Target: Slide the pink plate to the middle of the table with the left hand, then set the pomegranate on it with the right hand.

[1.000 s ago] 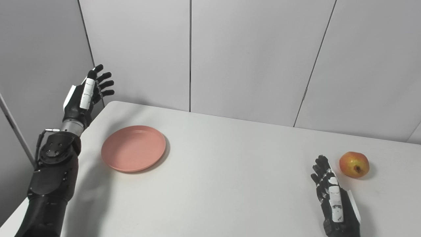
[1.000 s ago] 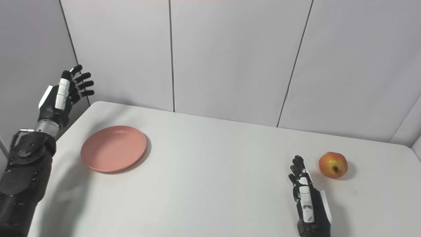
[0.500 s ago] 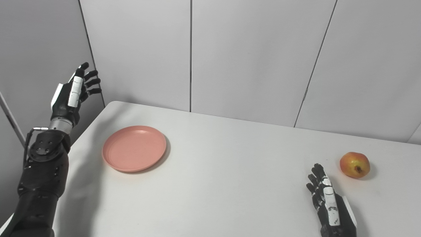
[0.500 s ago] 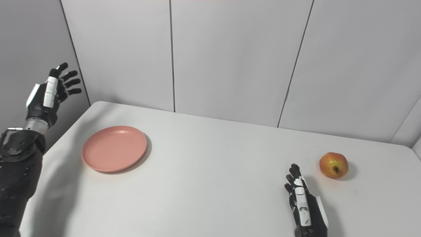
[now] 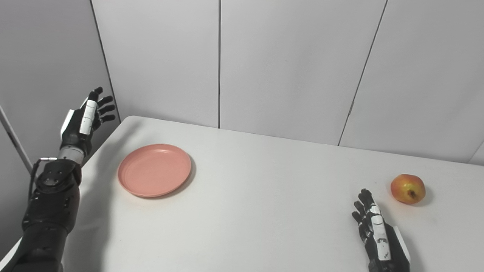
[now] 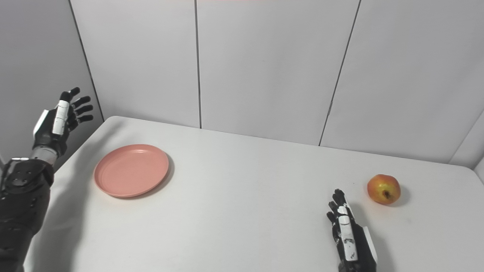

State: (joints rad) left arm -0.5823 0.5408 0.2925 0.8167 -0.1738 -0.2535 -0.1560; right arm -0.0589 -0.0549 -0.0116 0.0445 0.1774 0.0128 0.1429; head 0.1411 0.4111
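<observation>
Fingers spread, the left hand (image 5: 84,121) has dropped lower, left of the pink plate (image 5: 154,170), likely starting its slide. Right hand (image 5: 380,238), open, waits near the pomegranate (image 5: 407,188), far right of the plate.

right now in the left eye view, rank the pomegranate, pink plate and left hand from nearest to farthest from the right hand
1. pomegranate: just up and right of the right hand, not touching it.
2. pink plate: across the table on its left part.
3. left hand: raised beyond the table's left edge, farthest.
</observation>
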